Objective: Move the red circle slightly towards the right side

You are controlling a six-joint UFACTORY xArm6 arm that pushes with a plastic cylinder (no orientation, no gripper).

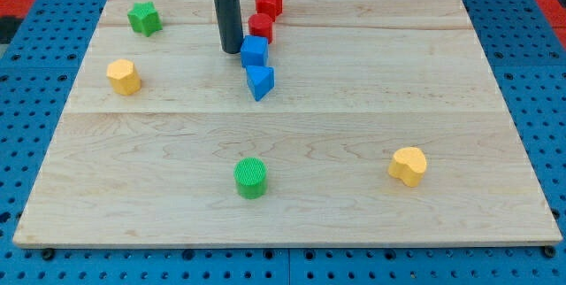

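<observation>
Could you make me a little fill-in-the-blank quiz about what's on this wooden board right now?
1. My tip rests just to the view's ____ of the red circle.
2. The blue cube sits directly above the blue ____ in the view.
3. The green cylinder lies nearest the view's ____ edge.

Missing words: left; triangle; bottom

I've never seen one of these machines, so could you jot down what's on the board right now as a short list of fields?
tip: my tip rests just to the view's left of the red circle and blue cube
cluster: red star-like block, red circle, blue cube, blue triangle in a line near the view's top
left side: green star-like block, yellow block
bottom: green circle, yellow heart
surface: wooden board
</observation>
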